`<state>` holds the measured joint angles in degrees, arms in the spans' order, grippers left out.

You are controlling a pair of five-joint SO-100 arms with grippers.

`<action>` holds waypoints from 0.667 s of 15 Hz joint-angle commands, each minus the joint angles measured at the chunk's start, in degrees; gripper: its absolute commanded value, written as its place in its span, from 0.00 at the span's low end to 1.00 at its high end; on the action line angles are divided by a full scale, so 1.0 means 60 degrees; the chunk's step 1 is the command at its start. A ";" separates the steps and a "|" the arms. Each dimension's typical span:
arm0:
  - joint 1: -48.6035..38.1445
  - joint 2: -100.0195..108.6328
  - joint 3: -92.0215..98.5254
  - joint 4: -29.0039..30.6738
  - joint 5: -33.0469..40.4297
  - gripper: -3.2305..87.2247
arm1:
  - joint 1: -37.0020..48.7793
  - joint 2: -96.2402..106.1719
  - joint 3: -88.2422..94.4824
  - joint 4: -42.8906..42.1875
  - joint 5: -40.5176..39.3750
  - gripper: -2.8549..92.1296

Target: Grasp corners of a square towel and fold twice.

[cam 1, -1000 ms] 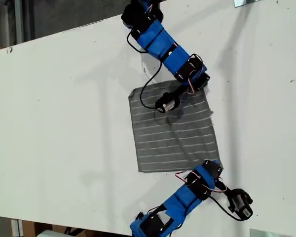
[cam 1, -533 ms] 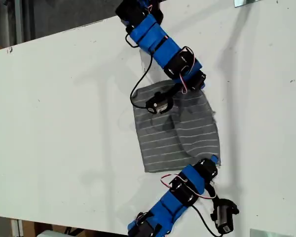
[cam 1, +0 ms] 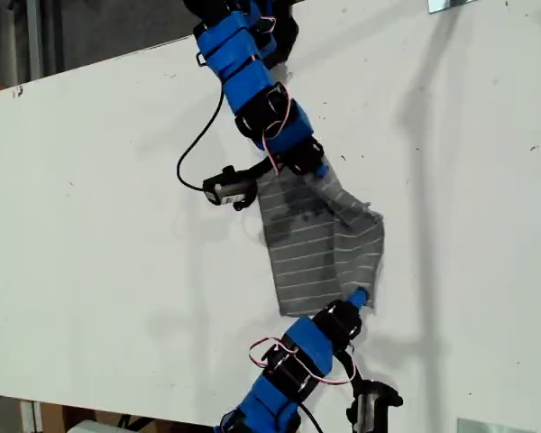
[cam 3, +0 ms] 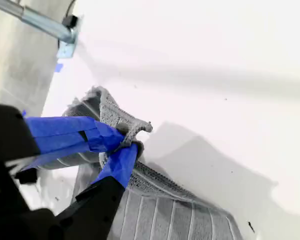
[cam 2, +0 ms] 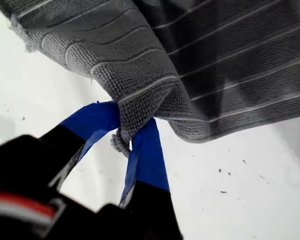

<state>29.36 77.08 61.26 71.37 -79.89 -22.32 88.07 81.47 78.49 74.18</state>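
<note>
The grey striped towel point(cam 1: 320, 244) lies partly lifted and bunched in the middle of the white table. My first gripper point(cam 1: 356, 296), on the arm at the bottom of the exterior view, is shut on one corner point(cam 2: 121, 142), and the cloth point(cam 2: 215, 60) hangs from its blue fingers point(cam 2: 147, 155). My second gripper point(cam 1: 320, 170), on the arm at the top of the exterior view, is shut on another corner point(cam 3: 137, 127), with the towel point(cam 3: 160, 210) draped beneath it. Between the two grippers the raised edge sags in folds. The other corners rest on the table.
The white table point(cam 1: 90, 225) extends widely toward the exterior view's left and right. A metal bracket point(cam 1: 451, 4) sits at the far table edge, also visible as the bracket point(cam 3: 67, 42) on a rod. A loose black cable point(cam 1: 194, 149) loops beside the upper arm.
Both grippers have lifted their corners and moved toward the exterior view's left. The flat towel has become narrower and bunched as its edge is carried over.
</note>
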 commanded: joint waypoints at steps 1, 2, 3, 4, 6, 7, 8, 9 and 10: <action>-0.0967 0.1978 0.2271 -0.0615 -0.0396 0.03 | 0.0762 0.1304 0.0513 -0.0044 -0.0366 0.03; -0.1348 0.3032 0.3970 -0.1494 -0.0278 0.03 | 0.1187 0.1567 0.0732 -0.0044 -0.0630 0.03; -0.1758 0.4292 0.5903 -0.2476 -0.0366 0.03 | 0.1670 0.1802 0.1040 -0.0103 -0.0923 0.03; -0.2095 0.5757 0.7881 -0.3530 -0.0513 0.03 | 0.2124 0.1919 0.1289 -0.0146 -0.1157 0.03; -0.2549 0.8306 1.0898 -0.4570 -0.0908 0.03 | 0.2798 0.1860 0.1553 -0.0264 -0.1538 0.03; -0.2725 0.9126 1.1836 -0.4746 -0.0996 0.03 | 0.3120 0.1802 0.1743 -0.0381 -0.1641 0.03; -0.2930 0.9771 1.2700 -0.5010 -0.1055 0.03 | 0.3501 0.1743 0.1978 -0.0513 -0.1802 0.03; -0.3208 1.0356 1.3594 -0.5215 -0.1230 0.03 | 0.3984 0.1670 0.2212 -0.0674 -0.2007 0.03; -0.3442 1.0957 1.4429 -0.5435 -0.1377 0.03 | 0.4453 0.1523 0.2402 -0.0850 -0.2212 0.03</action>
<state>10.72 137.20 143.44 40.96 -86.84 0.97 95.89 95.89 74.53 62.49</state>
